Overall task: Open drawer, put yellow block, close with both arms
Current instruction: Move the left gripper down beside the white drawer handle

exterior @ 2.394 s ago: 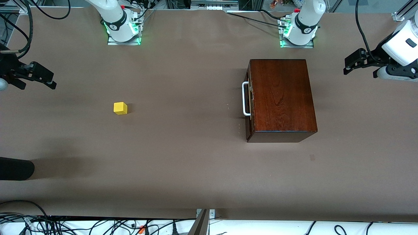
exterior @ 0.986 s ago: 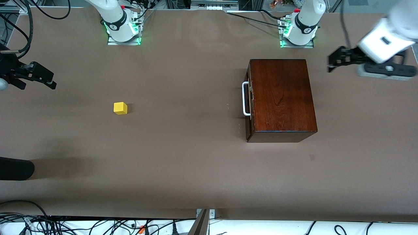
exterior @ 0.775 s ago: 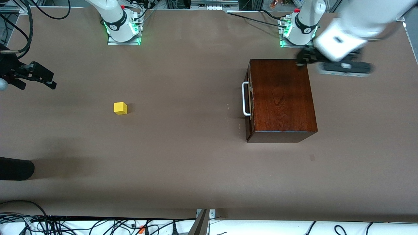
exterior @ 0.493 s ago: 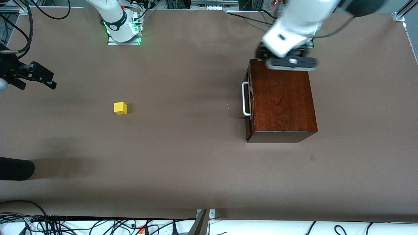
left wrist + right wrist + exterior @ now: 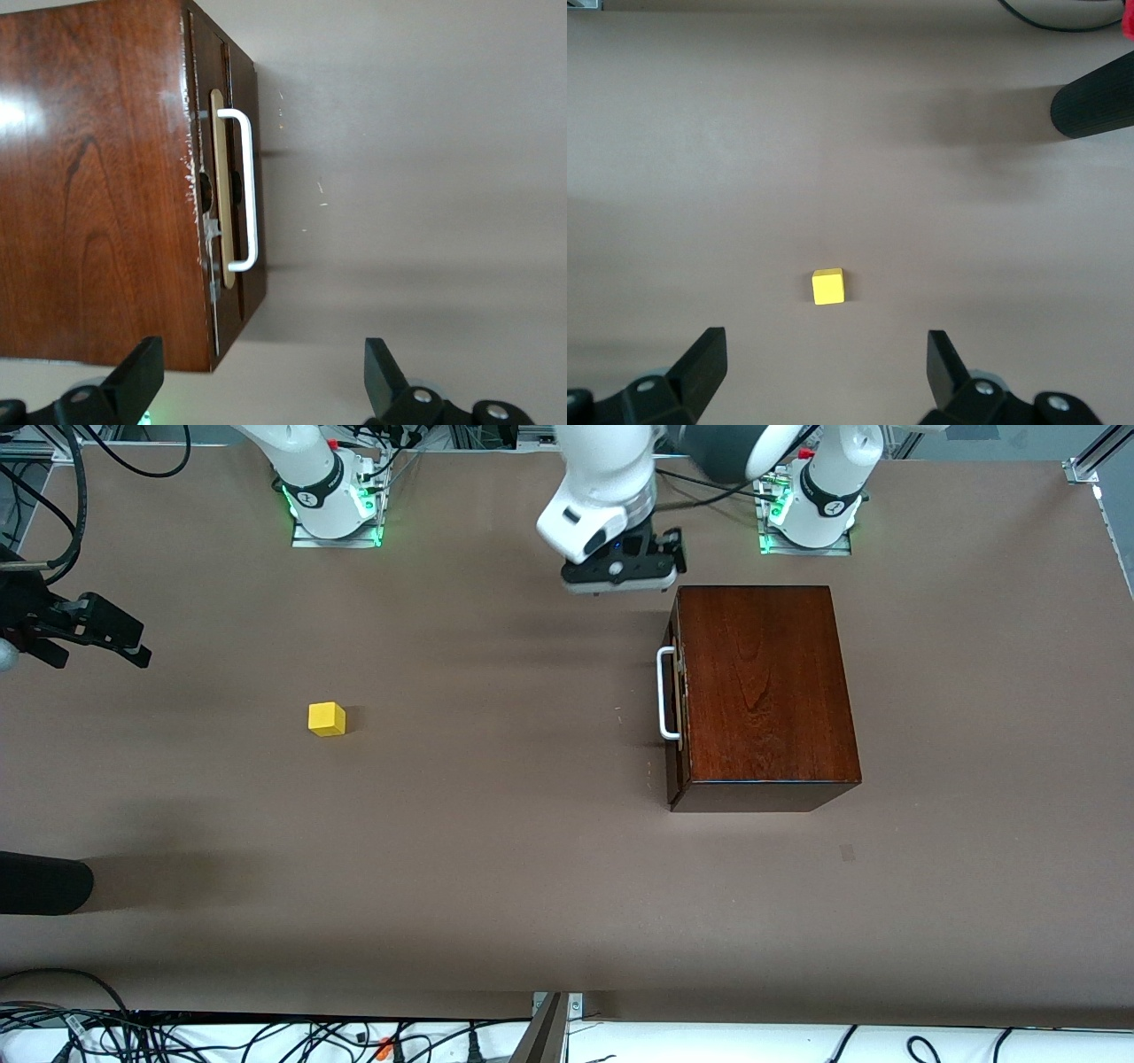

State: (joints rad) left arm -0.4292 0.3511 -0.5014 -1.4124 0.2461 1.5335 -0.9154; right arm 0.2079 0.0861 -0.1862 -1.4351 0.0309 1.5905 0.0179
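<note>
The right gripper [image 5: 97,633] hangs at the right arm's end of the table [image 5: 496,868], its fingers [image 5: 704,363] spread wide and holding nothing. In the right wrist view the yellow block [image 5: 827,286] sits on the bare table ahead of those parted fingertips, roughly centred between them and well apart from them. Little of the right arm shows apart from its base and its black hand, which points almost straight down at the table. The arm waits there.

The same yellow block [image 5: 326,718] rests alone on the table, nearer to the front camera than the right gripper and well apart from the wooden box [image 5: 762,691].

The left gripper [image 5: 620,576] is up in the air over bare table just beside the box's corner nearest the arms' bases, on the handle side. Its fingers [image 5: 142,376] are wide apart and grip nothing. The left arm bends from its base over toward the table's middle, with the hand pointing down. In the left wrist view the box lies ahead of one fingertip, and the white handle [image 5: 244,190] is ahead of the gap between the two.

The drawer [image 5: 677,691] is pushed fully in, so its inside cannot be seen. Its handle [image 5: 663,693] faces the right arm's end of the table, untouched.
</note>
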